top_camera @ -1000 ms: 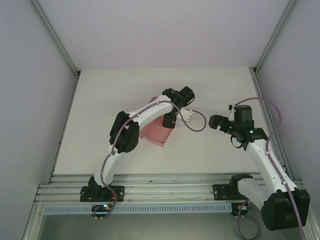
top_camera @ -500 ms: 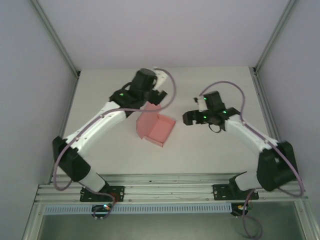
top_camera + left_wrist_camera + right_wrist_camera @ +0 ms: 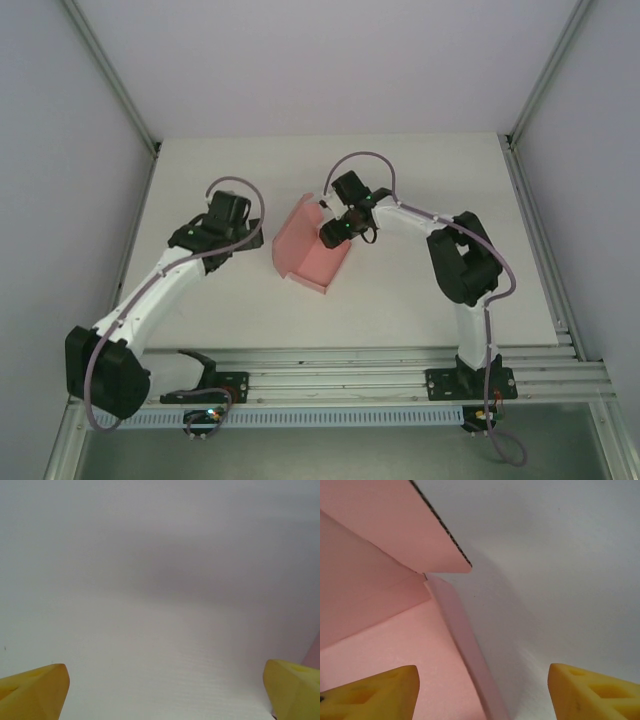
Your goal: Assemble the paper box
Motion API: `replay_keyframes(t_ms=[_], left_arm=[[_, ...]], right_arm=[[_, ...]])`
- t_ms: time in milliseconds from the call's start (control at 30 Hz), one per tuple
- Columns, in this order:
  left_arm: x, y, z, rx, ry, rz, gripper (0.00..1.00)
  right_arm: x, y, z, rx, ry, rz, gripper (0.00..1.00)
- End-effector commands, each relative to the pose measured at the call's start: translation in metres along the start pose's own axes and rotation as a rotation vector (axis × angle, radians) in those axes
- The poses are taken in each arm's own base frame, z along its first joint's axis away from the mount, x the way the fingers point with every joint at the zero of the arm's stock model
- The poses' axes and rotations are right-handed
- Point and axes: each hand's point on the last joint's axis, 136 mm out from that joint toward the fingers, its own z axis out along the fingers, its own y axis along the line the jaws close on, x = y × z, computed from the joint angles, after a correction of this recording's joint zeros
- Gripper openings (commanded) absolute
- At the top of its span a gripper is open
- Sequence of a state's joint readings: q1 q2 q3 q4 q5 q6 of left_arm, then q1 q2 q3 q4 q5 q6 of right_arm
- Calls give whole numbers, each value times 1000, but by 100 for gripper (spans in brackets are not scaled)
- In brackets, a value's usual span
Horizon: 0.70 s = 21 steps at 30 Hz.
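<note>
The paper box is a pink open tray on the white table, with a tall flap standing up along its left side. My right gripper hangs over the box's far right corner. In the right wrist view, the right gripper is open and straddles the low far wall: one fingertip is over the box floor, the other over the table, neither touching the card. The left gripper is to the left of the box. In its own view the left gripper is open over bare table.
The white table is fenced by grey walls with metal posts on the left, right and back. An aluminium rail with both arm bases runs along the near edge. A sliver of pink card shows at the left wrist view's right edge.
The left arm has swung away from the box's far side to its left. The right arm has moved left onto the box's far wall, and its jaws have narrowed somewhat.
</note>
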State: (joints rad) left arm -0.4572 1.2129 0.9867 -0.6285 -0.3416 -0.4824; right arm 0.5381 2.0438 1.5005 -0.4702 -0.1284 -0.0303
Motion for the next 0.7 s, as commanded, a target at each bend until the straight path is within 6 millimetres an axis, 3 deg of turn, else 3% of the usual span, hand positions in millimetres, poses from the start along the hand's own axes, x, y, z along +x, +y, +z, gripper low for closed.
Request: replay_keyframes(t_ms=[0, 67, 233, 400, 533, 667], left_arm=[[5, 7, 0, -2, 3, -89, 100], [7, 11, -1, -24, 6, -92, 100], [4, 12, -2, -31, -1, -92, 100], [0, 11, -3, -21, -15, -101, 100], [-2, 7, -1, -2, -28, -94, 100], [-3, 0, 2, 24, -21, -79, 100]], right_arm=[[5, 0, 11, 22, 52, -20, 57], [6, -5, 16, 55, 60, -9, 43], [6, -13, 14, 107, 39, 41, 23], [18, -36, -6, 281, 10, 187, 16], [50, -51, -21, 430, 11, 362, 12], [75, -50, -36, 539, 23, 421, 12]])
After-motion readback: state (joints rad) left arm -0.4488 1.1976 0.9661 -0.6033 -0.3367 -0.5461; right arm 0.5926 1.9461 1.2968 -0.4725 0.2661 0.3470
